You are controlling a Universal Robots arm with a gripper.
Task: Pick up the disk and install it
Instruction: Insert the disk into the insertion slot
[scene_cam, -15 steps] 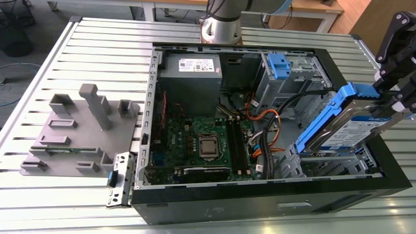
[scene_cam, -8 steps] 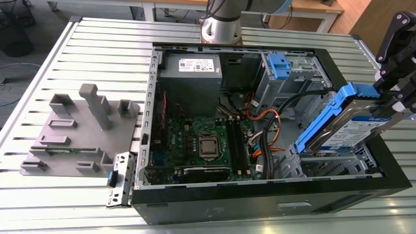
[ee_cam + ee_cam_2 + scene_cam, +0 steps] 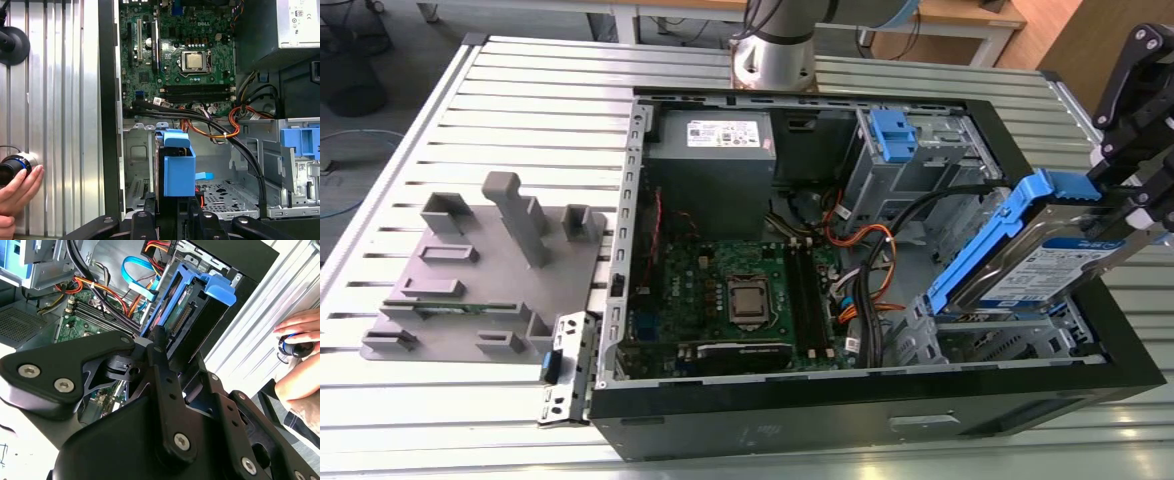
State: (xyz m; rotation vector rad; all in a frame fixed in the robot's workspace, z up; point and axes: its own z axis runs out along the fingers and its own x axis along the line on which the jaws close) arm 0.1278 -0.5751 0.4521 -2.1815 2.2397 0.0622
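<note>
The gripper has its fingers clamped on the disk, which hangs tilted above the drive bay of the open computer case, long axis sloping down into it.

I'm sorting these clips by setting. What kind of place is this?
Probably a robotics lab bench: an open black computer case lies on a ribbed aluminium table, beside a grey plastic parts fixture, the gripper holding the blue-framed silver disk.
</note>
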